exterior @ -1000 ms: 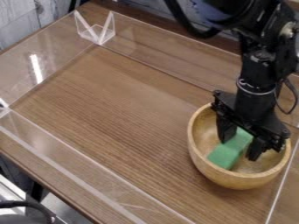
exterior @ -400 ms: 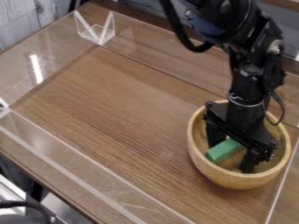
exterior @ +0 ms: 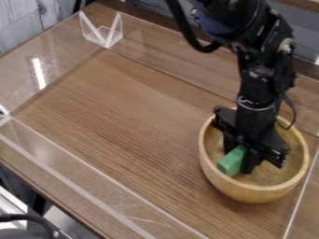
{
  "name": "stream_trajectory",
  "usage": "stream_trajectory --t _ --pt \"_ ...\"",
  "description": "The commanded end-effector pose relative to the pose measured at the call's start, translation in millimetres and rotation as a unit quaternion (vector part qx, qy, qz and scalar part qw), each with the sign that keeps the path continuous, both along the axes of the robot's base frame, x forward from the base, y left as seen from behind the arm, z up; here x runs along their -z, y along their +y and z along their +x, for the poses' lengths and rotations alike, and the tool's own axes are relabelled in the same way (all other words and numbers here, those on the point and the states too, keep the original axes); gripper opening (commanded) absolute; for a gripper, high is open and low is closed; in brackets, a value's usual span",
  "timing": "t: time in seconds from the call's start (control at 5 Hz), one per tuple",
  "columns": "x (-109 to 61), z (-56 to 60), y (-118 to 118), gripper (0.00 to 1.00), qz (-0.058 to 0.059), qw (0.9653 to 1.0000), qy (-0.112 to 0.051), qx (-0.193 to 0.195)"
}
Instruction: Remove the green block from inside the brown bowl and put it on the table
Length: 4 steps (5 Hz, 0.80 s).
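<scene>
The brown bowl (exterior: 214,171) sits at the right front of the table (exterior: 125,112). Inside it lies the green block (exterior: 233,161), partly covered by my black gripper (exterior: 249,156), which points straight down into the bowl. The fingers (exterior: 256,159) stand close together on the block's upper end, so the gripper is shut on the green block. The block still rests low inside the bowl, its lower end showing toward the bowl's left inner wall.
Low clear acrylic walls (exterior: 56,56) edge the tabletop, with a clear triangular bracket (exterior: 103,31) at the back left corner. The black arm (exterior: 256,47) rises above the bowl. Bare wood stretches to the left of the bowl.
The gripper has sunk deeper into the bowl, spread wide around the block and then shut on it. The block looks more covered now.
</scene>
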<state>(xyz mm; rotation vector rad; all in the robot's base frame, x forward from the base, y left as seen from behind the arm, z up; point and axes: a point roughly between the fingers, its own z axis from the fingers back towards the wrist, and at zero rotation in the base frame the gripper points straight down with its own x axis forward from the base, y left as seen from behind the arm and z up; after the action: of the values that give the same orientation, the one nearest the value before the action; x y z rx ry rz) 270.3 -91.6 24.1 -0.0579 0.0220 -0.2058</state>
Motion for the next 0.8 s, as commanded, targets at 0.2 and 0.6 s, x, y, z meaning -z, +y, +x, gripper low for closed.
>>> stream_trajectory --t 0.2,0.6 --pt "-29.3 1.0 11.2 0.0 -0.007 0.9998 -0.006 -0.017" --pt "-47.4 -0.5 23.5 0.0 -0.007 0.9996 0.0 -0.028"
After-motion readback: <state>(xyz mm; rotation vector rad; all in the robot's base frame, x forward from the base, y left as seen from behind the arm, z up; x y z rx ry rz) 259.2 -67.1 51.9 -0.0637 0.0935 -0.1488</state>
